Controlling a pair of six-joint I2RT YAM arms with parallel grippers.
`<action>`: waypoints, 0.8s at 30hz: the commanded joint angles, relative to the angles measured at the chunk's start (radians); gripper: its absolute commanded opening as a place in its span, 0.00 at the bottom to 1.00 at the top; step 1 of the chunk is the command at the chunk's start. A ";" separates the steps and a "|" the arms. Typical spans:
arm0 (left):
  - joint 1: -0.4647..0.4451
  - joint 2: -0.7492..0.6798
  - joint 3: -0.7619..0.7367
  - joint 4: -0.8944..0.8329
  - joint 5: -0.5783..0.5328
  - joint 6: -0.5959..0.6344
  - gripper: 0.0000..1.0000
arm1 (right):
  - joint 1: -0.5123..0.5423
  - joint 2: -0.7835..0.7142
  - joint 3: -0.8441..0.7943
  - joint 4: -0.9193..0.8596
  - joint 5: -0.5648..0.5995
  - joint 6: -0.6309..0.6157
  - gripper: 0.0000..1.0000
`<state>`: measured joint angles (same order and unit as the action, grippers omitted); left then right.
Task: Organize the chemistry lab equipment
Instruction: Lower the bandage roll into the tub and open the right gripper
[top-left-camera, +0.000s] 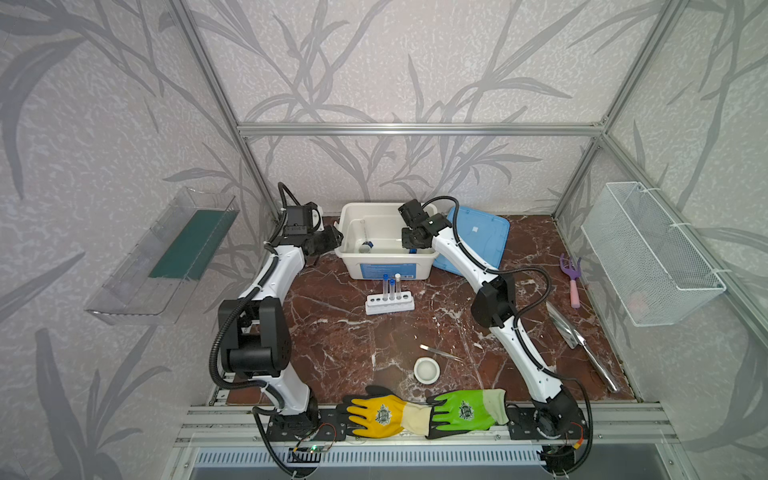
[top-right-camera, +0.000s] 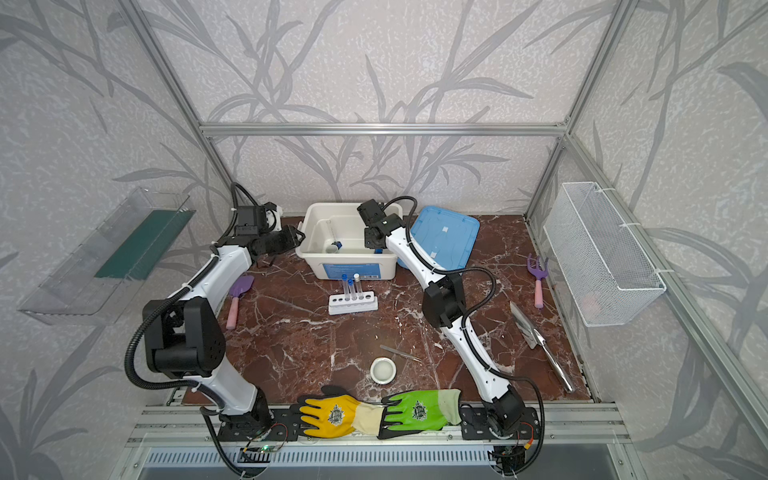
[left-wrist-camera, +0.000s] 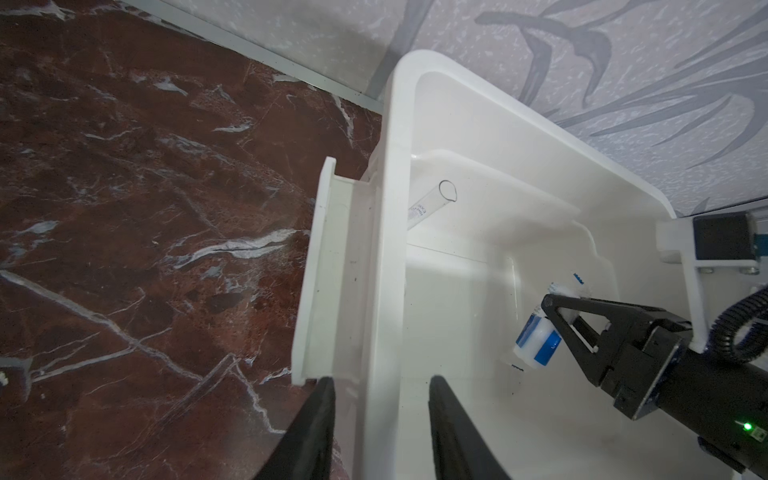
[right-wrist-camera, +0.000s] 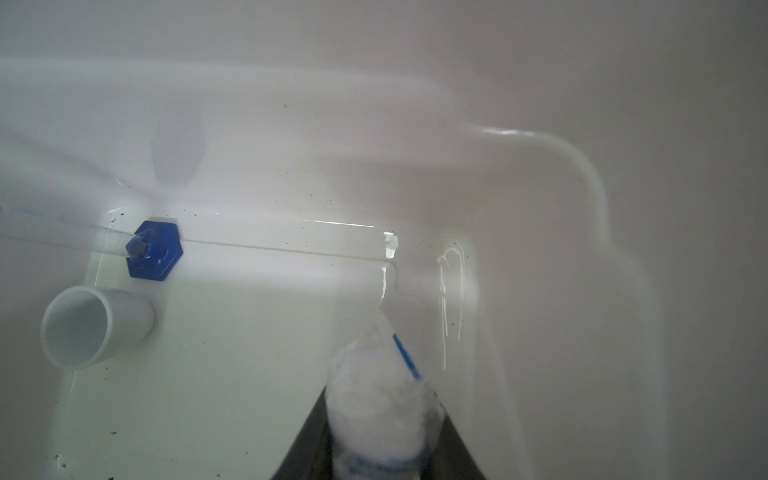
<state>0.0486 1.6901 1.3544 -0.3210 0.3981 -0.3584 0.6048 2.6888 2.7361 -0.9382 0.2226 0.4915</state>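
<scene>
My right gripper (right-wrist-camera: 382, 399) reaches down into the white bin (top-left-camera: 388, 270) and is shut on a blue-labelled vial (left-wrist-camera: 538, 343), held just above the bin floor. On that floor lie a clear vessel with a blue hexagonal base (right-wrist-camera: 153, 249) and a small white ceramic dish (right-wrist-camera: 91, 328) on its side. My left gripper (left-wrist-camera: 380, 378) straddles the bin's left wall at the handle, part open. In front of the bin the white rack (top-left-camera: 390, 302) holds three capped test tubes (top-left-camera: 392, 286). Metal tweezers (top-left-camera: 440, 352) and a second white dish (top-left-camera: 427, 370) lie nearer the front.
The blue bin lid (top-left-camera: 478, 241) leans at the bin's right. A yellow glove (top-left-camera: 386, 415) and a green glove (top-left-camera: 469, 409) lie on the front edge. A purple rake (top-left-camera: 571, 274), a metal scoop (top-left-camera: 582, 345) and a wire basket (top-left-camera: 652, 253) are right; a purple trowel (top-right-camera: 239, 299) is left.
</scene>
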 joint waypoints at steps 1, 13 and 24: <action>0.001 -0.036 -0.008 0.000 0.001 0.007 0.39 | -0.007 0.028 0.027 0.012 -0.009 0.022 0.32; 0.001 -0.037 -0.005 -0.003 0.001 0.011 0.39 | -0.031 0.062 -0.001 0.046 -0.049 0.039 0.36; 0.002 -0.040 -0.008 -0.002 0.001 0.010 0.39 | -0.033 0.064 -0.010 0.059 -0.064 0.029 0.50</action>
<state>0.0486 1.6901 1.3529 -0.3206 0.3977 -0.3523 0.5812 2.7476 2.7335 -0.8734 0.1570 0.5285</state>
